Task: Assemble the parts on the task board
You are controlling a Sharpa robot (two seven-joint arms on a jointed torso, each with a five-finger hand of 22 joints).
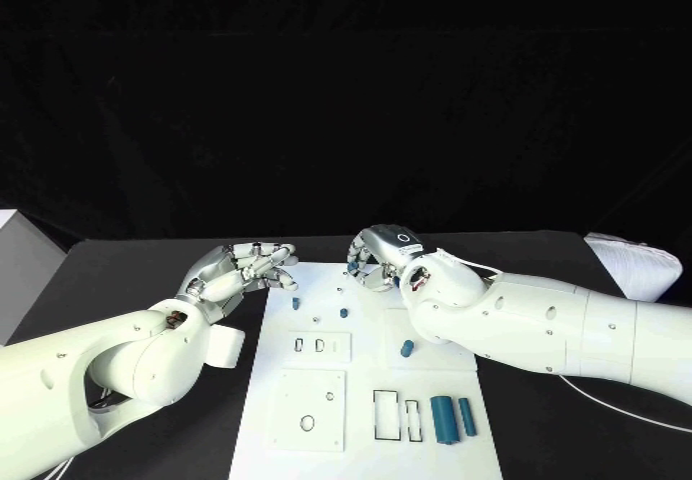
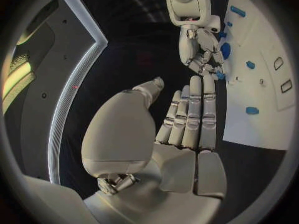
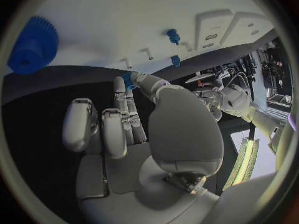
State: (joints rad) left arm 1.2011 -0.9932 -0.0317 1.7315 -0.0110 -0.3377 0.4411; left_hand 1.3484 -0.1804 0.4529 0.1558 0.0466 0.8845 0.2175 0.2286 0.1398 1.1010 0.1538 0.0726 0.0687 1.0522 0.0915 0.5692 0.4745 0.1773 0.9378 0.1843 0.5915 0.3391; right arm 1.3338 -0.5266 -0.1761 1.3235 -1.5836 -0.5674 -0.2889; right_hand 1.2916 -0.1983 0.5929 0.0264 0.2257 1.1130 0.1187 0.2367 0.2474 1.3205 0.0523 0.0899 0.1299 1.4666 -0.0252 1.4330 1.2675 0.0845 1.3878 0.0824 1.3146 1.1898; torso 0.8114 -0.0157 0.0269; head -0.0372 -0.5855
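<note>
The white task board [image 1: 433,445] lies in the middle of the table. My right hand [image 1: 382,258] hovers over its far edge and pinches a small blue part [image 3: 128,79] between thumb and a finger; the same part [image 2: 219,75] shows at its fingertips in the left wrist view. My left hand [image 1: 245,268] is at the board's far left corner, fingers partly curled and holding nothing [image 2: 187,119]. A blue gear [image 3: 31,47] sits on the board close to the right hand. Small blue pegs [image 1: 296,301] [image 1: 345,313] stand farther in, and another blue piece [image 1: 407,348] lies mid-board.
Two blue cylinders [image 1: 444,415] [image 1: 467,415] lie side by side near the board's front right, next to rectangular slots [image 1: 387,415]. A white box [image 1: 22,270] stands at the table's left edge and a white bundle [image 1: 637,262] at the right.
</note>
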